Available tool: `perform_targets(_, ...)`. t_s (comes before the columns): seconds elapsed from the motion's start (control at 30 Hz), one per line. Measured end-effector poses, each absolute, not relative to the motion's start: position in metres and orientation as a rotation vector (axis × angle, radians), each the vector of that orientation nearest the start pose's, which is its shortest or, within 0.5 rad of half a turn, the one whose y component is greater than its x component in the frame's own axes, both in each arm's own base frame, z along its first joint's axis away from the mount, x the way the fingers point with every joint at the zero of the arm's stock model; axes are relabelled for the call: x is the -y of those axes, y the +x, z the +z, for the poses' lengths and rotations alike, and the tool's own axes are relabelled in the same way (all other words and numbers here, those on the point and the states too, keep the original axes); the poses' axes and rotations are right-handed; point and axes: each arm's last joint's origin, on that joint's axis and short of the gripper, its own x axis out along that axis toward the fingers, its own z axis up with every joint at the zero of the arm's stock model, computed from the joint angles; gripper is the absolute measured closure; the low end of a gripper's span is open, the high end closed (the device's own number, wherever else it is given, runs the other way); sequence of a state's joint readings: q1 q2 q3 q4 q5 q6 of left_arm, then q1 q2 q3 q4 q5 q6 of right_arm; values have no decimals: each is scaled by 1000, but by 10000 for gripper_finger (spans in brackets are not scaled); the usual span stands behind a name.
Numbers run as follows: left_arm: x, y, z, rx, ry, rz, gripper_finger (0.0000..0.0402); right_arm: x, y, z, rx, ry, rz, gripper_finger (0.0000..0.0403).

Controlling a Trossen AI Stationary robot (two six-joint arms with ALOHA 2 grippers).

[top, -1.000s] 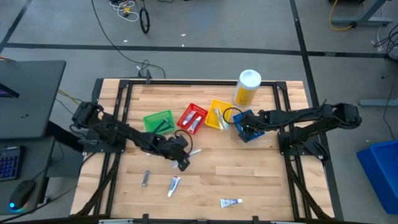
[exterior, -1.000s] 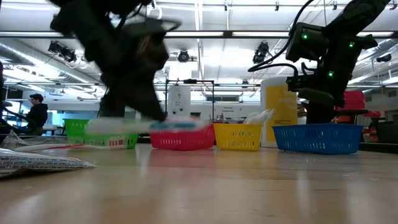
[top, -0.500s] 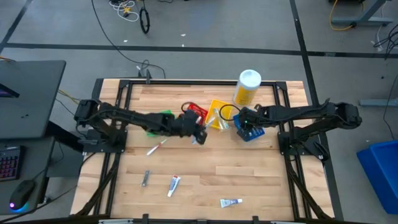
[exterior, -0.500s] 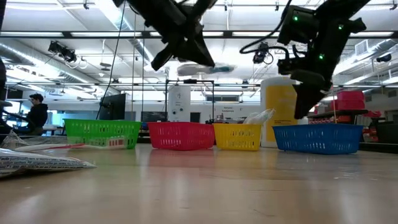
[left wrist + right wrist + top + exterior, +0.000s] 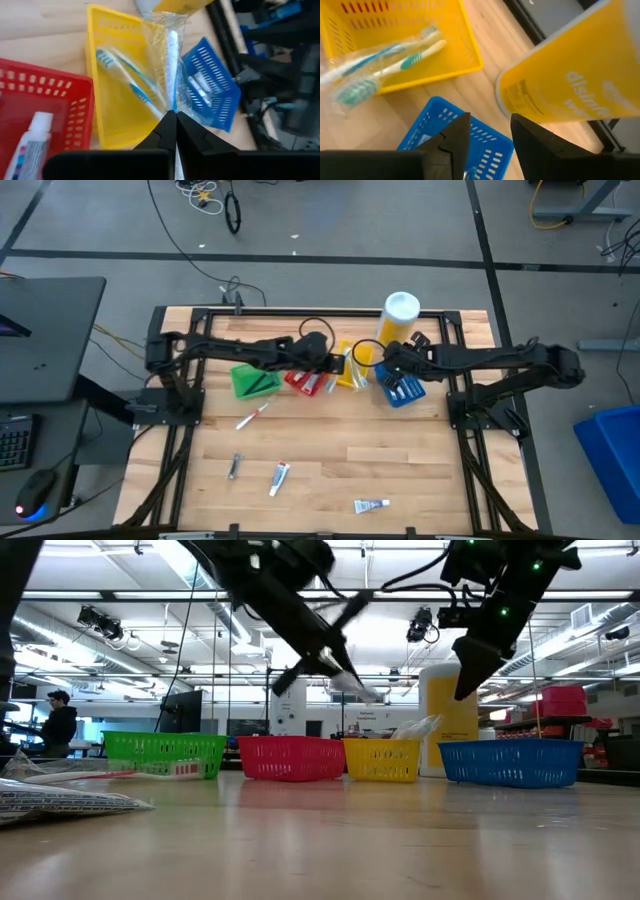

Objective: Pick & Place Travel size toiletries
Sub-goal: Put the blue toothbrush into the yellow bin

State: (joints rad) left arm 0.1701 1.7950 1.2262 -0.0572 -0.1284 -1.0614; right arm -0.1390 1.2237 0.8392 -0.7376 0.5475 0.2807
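Note:
My left gripper (image 5: 175, 119) is shut on a toothbrush in a clear wrapper (image 5: 170, 65) and hangs over the yellow bin (image 5: 356, 358), above the bins in the low view (image 5: 335, 665). Other toothbrushes (image 5: 385, 65) lie inside that yellow bin. My right gripper (image 5: 490, 134) is open and holds nothing, over the blue bin (image 5: 404, 387), which has small tubes (image 5: 200, 90) in it. On the table lie a toothbrush (image 5: 252, 416), a razor stick (image 5: 233, 467), a toothpaste tube (image 5: 279, 477) and a small tube (image 5: 371, 505). My left gripper pinches one end of the wrapped toothbrush (image 5: 173, 106) between its two fingers. The fingers slant down from the table's left, along the toothbrush. It is lifted clear and slants down past the fingertips (image 5: 358, 690) over the yellow bin.
The green bin (image 5: 255, 378), red bin (image 5: 308, 379) with a toothpaste tube (image 5: 27, 145), yellow bin and blue bin stand in a row near the far edge. The tall yellow bottle (image 5: 398, 320) stands just behind the right gripper. The near half of the table has open wood.
My left gripper has risen from the middle of the table with the wrapped toothbrush and swung toward the far edge and the right, to above the yellow bin. My right gripper has lifted out of the blue bin and moved slightly toward the far edge.

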Motion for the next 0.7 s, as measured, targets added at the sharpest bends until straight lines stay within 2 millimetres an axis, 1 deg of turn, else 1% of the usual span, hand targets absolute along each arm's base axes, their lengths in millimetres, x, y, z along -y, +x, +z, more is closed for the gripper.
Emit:
perform_targets(0.13, -87, 412, 212, -456, -1052, 580, 394, 45, 215, 237, -1002, -9, -750, 247)
perform_targets(0.17, -92, 418, 212, -455, -1047, 563, 395, 46, 216, 238, -996, -16, -746, 247)
perform_targets(0.27, -102, 431, 204, -531, -1020, 571, 396, 46, 217, 240, -979, -33, -734, 247)
perform_targets(0.33, -106, 432, 199, -606, -1014, 613, 393, 46, 218, 241, -965, -44, -732, 249)
perform_targets(0.43, -113, 434, 199, -636, -1010, 643, 385, 46, 219, 242, -950, -43, -730, 254)
perform_targets(0.53, -117, 433, 198, -642, -1031, 651, 380, 47, 220, 242, -944, -35, -726, 258)
perform_targets(0.7, -119, 433, 199, -617, -1017, 676, 370, 47, 220, 243, -937, -33, -727, 263)
